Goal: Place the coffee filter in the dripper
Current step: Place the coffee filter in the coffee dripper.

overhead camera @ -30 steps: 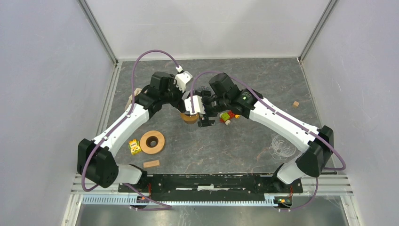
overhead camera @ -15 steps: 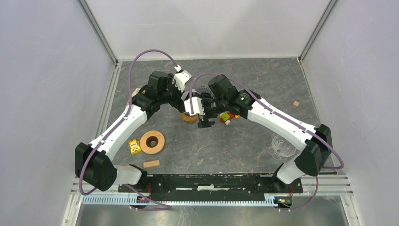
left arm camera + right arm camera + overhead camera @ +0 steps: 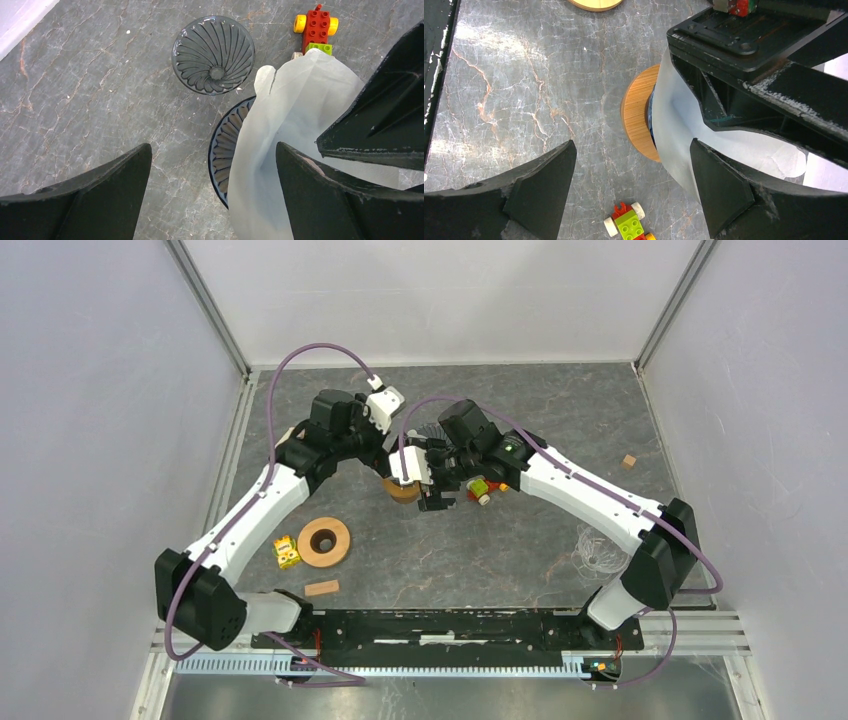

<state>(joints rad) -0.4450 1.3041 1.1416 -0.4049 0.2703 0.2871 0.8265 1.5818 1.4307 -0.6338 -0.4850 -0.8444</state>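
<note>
The white paper coffee filter [image 3: 300, 125] stands as an open cone in the ribbed dripper [image 3: 226, 147], leaning out over its rim. That dripper rests on a round wooden base [image 3: 636, 117], also seen in the top view [image 3: 402, 492]. My left gripper [image 3: 212, 192] is open above it, its right finger against the filter's inside fold. My right gripper [image 3: 631, 187] is open too, one finger beside the filter [image 3: 679, 132]. Neither gripper pinches the paper. The two gripper heads crowd together over the dripper.
A second dark glass dripper [image 3: 213, 55] stands just beyond. A toy brick car [image 3: 629, 225] lies close on the right. Further off are a wooden ring [image 3: 324, 541], a yellow block [image 3: 287, 552], a wooden block [image 3: 322, 588], a loose coil of clear cord and a small cube [image 3: 628, 462].
Both arms have edged slightly to the left over the dripper. Both grippers have stayed open.
</note>
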